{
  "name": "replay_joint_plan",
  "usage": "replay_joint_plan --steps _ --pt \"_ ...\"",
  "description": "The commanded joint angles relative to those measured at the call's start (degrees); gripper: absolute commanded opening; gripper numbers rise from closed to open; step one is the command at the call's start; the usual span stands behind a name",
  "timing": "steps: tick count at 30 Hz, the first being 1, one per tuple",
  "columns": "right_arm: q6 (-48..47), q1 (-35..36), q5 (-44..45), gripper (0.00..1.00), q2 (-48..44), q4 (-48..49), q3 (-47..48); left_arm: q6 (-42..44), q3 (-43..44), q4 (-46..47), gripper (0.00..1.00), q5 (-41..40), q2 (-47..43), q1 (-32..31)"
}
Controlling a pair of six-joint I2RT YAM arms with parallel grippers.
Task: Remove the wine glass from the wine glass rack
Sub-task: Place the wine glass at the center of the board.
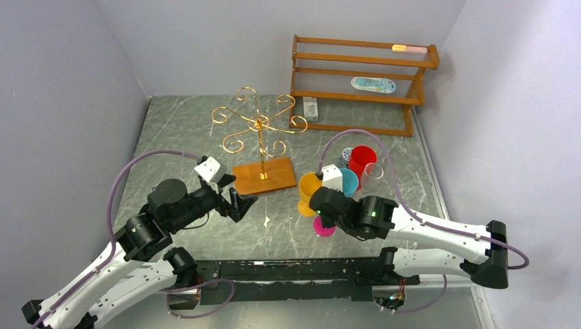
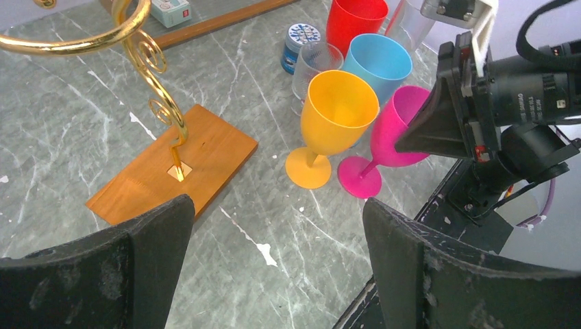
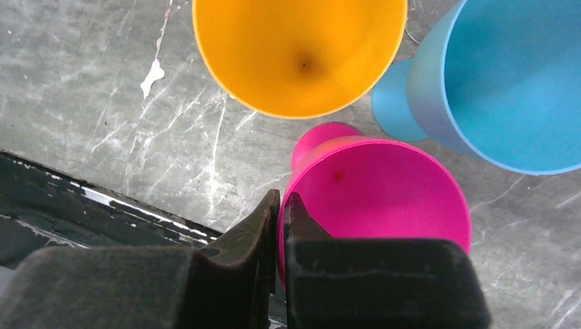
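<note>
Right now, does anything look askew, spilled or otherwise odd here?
Nothing spilled or broken. The rack carries no glass; the glasses stand on the table beside it. The right gripper is shut on the pink glass's rim. White flecks on the table look like scuffs, not a spill.

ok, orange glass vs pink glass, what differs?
The orange glass stands free; the pink glass has its rim pinched by the right gripper, jaws shut. The orange glass sits nearer the wine glass rack than the pink glass. Both stemmed, standing on the table.
</note>
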Motion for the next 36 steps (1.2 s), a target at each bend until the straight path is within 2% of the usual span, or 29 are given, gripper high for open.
replay_joint_plan --steps 1,10,22,30,36 --pt "-2.55 -2.95 -3.78 0.03 -0.49 2.26 -0.49 0.49 1.78 -0.48 0.97 1.16 -0.35 0.24" --pt "-5.29 -3.02 -3.37 0.01 2.76 -3.15 2.98 0.85 1.75 -0.35 0.97 1.14 -0.38 0.21" --pt "-9.5 -2.98 -8.27 0.15 4.51 -3.14 5.64 0.92 2.19 -1.5 0.97 -0.27 -1.04 0.22" --pt "-8.21 -2.98 -10.75 0.27 3.7 -3.68 8.61 0.39 3.13 -3.97 0.97 -3.39 -1.42 0.27" --pt "-6.92 -2.94 -11.14 0.28 1.94 -4.79 11.7 -2.26 3.85 -5.67 0.97 -9.06 -1.34 0.28"
